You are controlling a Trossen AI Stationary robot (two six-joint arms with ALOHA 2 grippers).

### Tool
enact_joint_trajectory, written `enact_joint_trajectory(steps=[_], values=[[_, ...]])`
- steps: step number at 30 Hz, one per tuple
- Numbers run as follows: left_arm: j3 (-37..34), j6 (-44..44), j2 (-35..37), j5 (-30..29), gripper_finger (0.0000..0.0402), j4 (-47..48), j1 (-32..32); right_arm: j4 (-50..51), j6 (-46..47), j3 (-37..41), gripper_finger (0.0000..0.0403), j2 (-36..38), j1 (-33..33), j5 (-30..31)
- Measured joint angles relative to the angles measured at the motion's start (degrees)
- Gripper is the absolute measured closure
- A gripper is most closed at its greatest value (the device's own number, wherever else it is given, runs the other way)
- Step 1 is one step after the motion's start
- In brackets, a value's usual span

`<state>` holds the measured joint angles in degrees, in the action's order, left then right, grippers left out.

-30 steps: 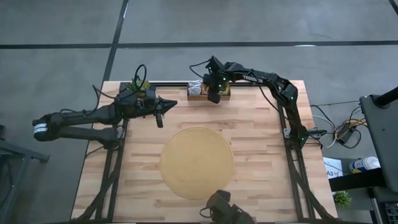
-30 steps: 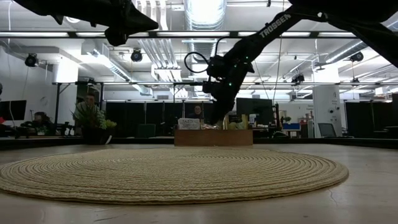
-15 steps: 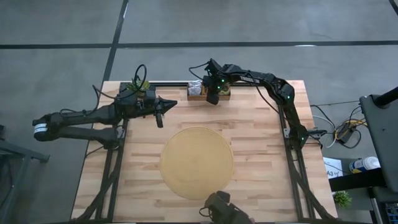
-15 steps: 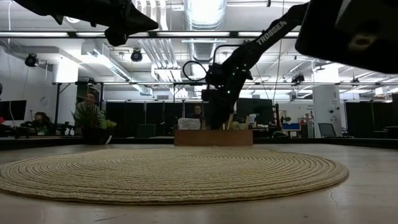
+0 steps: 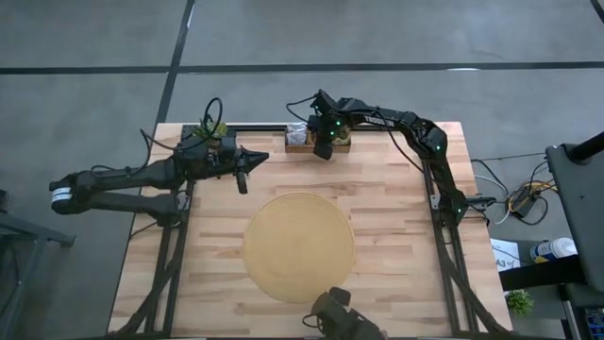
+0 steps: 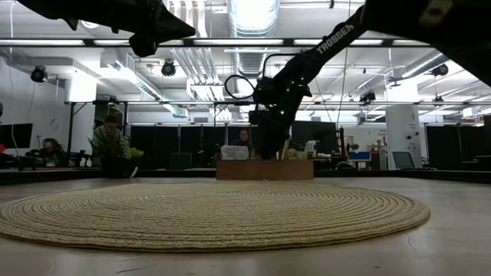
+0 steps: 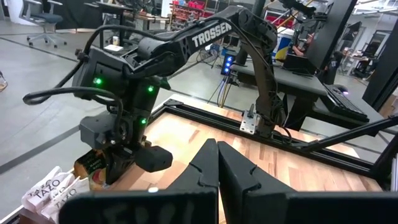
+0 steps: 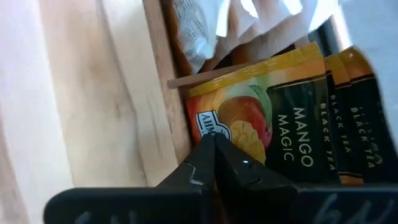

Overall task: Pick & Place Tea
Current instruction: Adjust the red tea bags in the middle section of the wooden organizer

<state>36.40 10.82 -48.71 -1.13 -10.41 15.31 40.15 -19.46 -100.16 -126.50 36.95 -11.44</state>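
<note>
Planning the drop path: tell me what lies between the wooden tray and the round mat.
Only bare table lies between the wooden tray and the round mat, in the high view.

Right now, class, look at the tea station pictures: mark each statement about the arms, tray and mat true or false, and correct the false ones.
1. The right pincer is down at the wooden tray at the table's far edge. True.
2. The round mat has tea sachets lying on it. False: nothing lies on the mat.
3. The left pincer is shut and holds nothing. True.
4. The sachet nearest the right pincer reads MANGO MAGIC. True.
5. The left pincer hovers over the mat. False: it is above bare table, beside the mat.
</note>
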Motion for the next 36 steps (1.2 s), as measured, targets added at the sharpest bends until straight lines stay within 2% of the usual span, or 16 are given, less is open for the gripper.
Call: enact_joint_trajectory(steps=[3, 18, 22, 36], values=[[0.0, -0.04, 0.0, 0.0, 0.0401, 0.0, -0.02, 0.28, 0.01, -1.05, 0.0394, 0.47, 0.03, 1.8], [0.0, -0.07, 0.0, 0.0, 0.0402, 0.0, 0.0, 6.36, -3.33, -11.02, 0.0394, 0.76, 0.21, 1.14], [0.0, 0.01, 0.0, 0.0, 0.0402, 0.0, -0.01, 5.2, -2.54, -13.73, 0.0394, 0.81, 0.92, 4.78], [0.0, 0.12, 0.0, 0.02, 0.0401, -0.02, 0.0, 2.08, -0.03, -11.81, 0.0394, 0.65, 8.4, 5.29]])
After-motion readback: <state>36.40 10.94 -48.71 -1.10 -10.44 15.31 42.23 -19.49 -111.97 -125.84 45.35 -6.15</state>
